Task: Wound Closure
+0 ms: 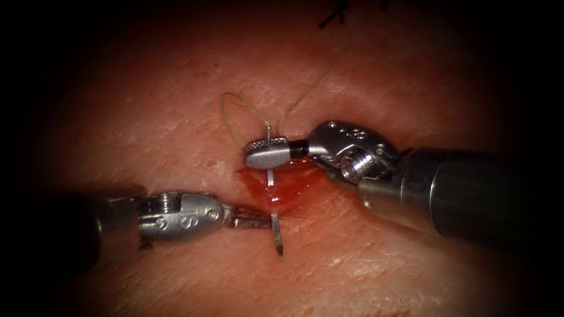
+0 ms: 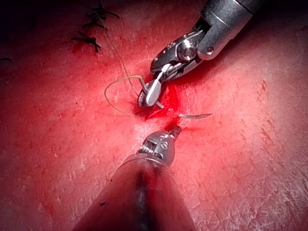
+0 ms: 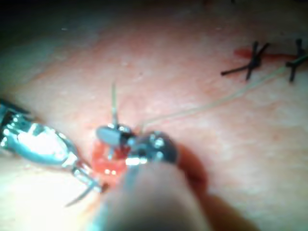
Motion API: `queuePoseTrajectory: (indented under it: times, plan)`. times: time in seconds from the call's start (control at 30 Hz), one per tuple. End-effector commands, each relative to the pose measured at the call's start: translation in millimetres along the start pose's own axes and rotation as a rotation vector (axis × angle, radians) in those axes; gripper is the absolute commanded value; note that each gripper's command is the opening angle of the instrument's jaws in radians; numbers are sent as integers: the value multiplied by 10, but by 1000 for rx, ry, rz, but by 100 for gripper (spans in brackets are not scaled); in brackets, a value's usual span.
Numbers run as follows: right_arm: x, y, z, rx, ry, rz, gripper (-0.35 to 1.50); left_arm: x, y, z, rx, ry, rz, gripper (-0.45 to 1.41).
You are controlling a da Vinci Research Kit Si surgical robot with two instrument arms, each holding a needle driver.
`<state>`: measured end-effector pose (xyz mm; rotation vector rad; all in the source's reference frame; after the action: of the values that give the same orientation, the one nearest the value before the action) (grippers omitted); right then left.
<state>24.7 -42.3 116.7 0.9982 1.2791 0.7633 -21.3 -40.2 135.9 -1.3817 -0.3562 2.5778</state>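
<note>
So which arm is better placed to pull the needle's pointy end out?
Probably left: the left tool grips the needle near its tip, where it leaves the tissue. The right tool holds its thread end.

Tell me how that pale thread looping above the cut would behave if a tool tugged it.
The thread likely flops: it lies in a loose loop on the tissue. It looks fine and light. Its end joins the needle, so a tug might drag on that.

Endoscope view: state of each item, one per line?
Right end effector: shut on the needle near its thread end.
Left end effector: shut on the needle near its tip.
Needle: passes through the cut, in the tissue.
Thread: slack, looped.
Cut: open, wet with red fluid.
</note>
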Motion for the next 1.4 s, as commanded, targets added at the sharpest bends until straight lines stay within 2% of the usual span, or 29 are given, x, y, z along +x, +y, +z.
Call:
queuePoseTrajectory:
  times: [0.03, 0.4, 0.47, 0.5, 0.53, 0.57, 0.63, 0.67, 0.8, 0.93, 1.1, 1.27, 1.4]
  plan:
    - [1, 4, 7, 0, 2, 5, -35, -2, -1, 7, -1, 1, 1, -45]
    - [2, 2, 7, 4, -4, 64, -35, -2, -2, 7, -1, 1, 1, -45]
    - [6, 5, 6, -23, 14, 32, 19, -2, -2, 7, -1, 1, 1, -45]
    - [8, 6, 5, -41, 26, -8, 64, -2, -2, 7, -1, 1, 1, -45]
    - [11, 9, 2, -71, 43, -52, 101, -2, -2, 7, -1, 1, 1, -45]
    - [14, 10, 0, -97, 57, -97, 116, -2, -2, 7, -1, 1, 1, -45]
    - [16, 14, -5, -133, 73, -219, 131, -2, -2, 7, -1, 1, 1, -45]
    - [17, 15, -10, -141, 74, -301, 131, -2, -1, 7, -1, 1, 1, -45]
    - [17, 18, -28, -173, 58, -435, 126, -1, 2, 5, 5, -1, 0, -45]
    - [18, 21, -52, -223, -17, -472, 128, 8, 9, 0, 9, -6, 28, -42]
    - [16, 17, -76, -260, -26, -492, 128, 27, 21, -10, 50, 25, 80, 12]
    - [10, 14, -87, -290, -23, -494, 128, 46, 30, -15, 81, 51, 130, 47]
    - [6, 14, -88, -297, -25, -494, 128, 57, 30, -15, 102, 63, 141, 62]
